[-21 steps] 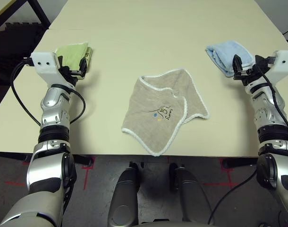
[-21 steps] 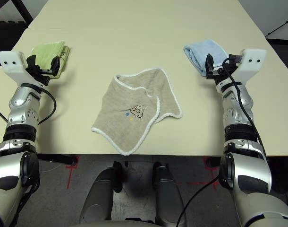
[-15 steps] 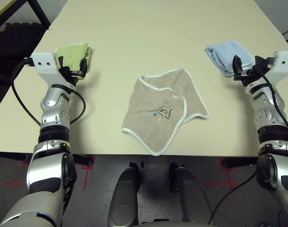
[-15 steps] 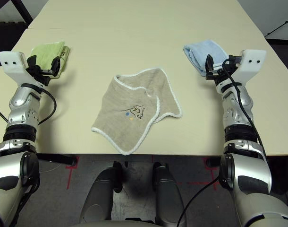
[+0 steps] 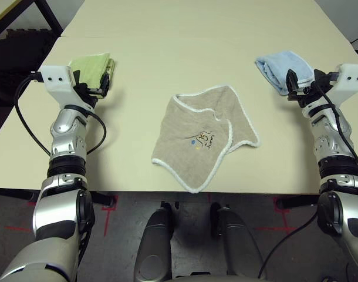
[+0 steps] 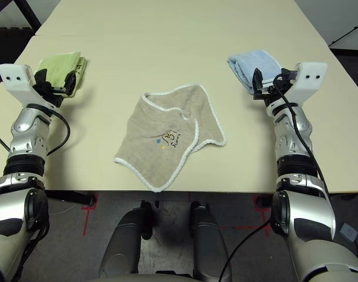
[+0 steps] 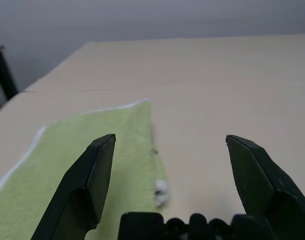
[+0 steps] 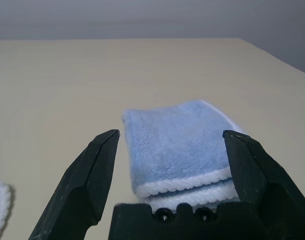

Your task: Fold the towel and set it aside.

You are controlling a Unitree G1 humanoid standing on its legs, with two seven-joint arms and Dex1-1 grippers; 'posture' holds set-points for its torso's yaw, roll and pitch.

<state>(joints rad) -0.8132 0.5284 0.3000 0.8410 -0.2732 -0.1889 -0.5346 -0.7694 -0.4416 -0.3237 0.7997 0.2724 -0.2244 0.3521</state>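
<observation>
Near the table's (image 5: 167,35) front edge, about midway btw its left and right sides, the towel (image 5: 199,138) is lying loosely rumpled, partly doubled over itself, beige w/ white stitched edging. We're seeing a small embroidered motif (image 5: 203,140) w/ blue and yellow dots facing up on it. One pointed corner is reaching almost to the front edge; nothing is touching the towel.

Toward the left side we're holding our left gripper (image 7: 170,182) above the surface, fingers (image 7: 90,185) spread wide and gripping nothing. Just beyond it a lime-green folded towel (image 5: 94,66) is lying flat close to the left edge, its white-trimmed border showing in the left wrist view.

Toward the right side we're holding our right gripper (image 8: 172,180) the same way, fingers (image 8: 92,177) standing wide apart and empty. Just ahead of it a light blue folded towel (image 8: 175,147) is sitting near the right edge, folded in layers w/ white edging on the side facing the gripper.

Both grippers are hanging well apart from the beige towel, one on either side of it.
</observation>
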